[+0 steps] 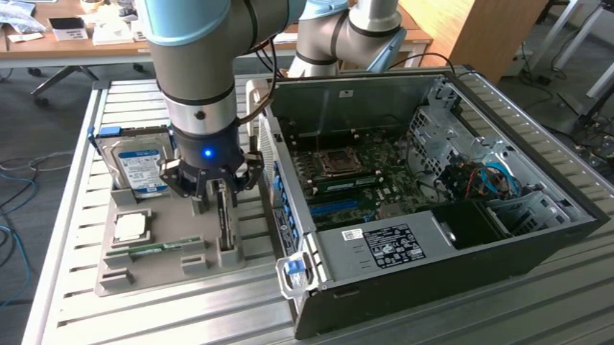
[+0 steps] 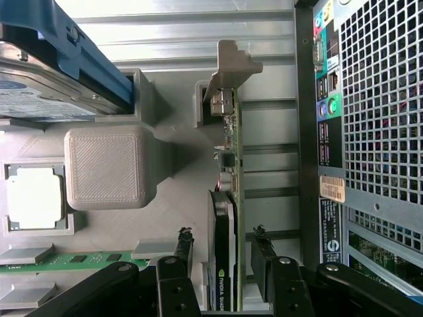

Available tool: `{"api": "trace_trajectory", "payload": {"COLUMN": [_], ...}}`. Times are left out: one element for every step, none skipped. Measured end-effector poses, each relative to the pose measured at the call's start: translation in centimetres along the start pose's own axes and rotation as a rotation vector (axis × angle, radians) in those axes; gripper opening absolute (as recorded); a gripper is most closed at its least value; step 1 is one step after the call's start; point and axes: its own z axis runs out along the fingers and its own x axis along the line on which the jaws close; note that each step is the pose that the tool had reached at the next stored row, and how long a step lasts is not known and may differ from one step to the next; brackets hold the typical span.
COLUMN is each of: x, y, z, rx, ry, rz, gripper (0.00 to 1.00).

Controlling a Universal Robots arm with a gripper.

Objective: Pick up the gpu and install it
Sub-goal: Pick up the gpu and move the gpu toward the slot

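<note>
Black fingers straddle the gpu.

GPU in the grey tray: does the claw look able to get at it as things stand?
Probably yes: the open claw straddles the upright gpu, a finger on each side, nothing between.

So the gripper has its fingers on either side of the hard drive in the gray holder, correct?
Not the hard drive. The wrist view shows the gripper with its fingers on either side of the gpu, standing on edge in the gray holder.
</note>
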Motion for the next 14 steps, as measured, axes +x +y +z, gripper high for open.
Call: {"api": "trace_trajectory", "payload": {"x": [0.0, 0.0, 0.0, 0.0, 0.0, 0.01, 0.01, 0.0, 0.0, 0.0, 0.0, 0.01, 0.0, 0.0], "y": [0.0, 0.0, 0.0, -0.01, -0.01, -0.01, -0.01, -0.01, -0.01, -0.01, -0.01, -0.01, -0.01, -0.01], "z": [0.04, 0.08, 0.11, 0.15, 0.17, 0.17, 0.17, 0.19, 0.19, 0.19, 0.2, 0.22, 0.24, 0.26], "rx": [-0.0001, -0.0002, -0.0001, 0.0, 0.0001, 0.0002, 0.0002, 0.0, 0.0, 0.0, 0.0, -0.0001, -0.0001, 0.0], "ry": [-0.0002, -0.0002, -0.0001, 0.0, 0.0001, 0.0002, 0.0002, 0.0, 0.0001, 0.0, 0.0, 0.0, -0.0001, -0.0001], "rz": [0.0, 0.0, 0.0, 0.0, 0.0, 0.0, 0.0, 0.0, 0.0, 0.0, 0.0, 0.0, 0.0, 0.0], "gripper": [0.49, 0.49, 0.49, 0.49, 0.49, 0.49, 0.49, 0.49, 0.49, 0.49, 0.49, 0.49, 0.49, 0.49]}}
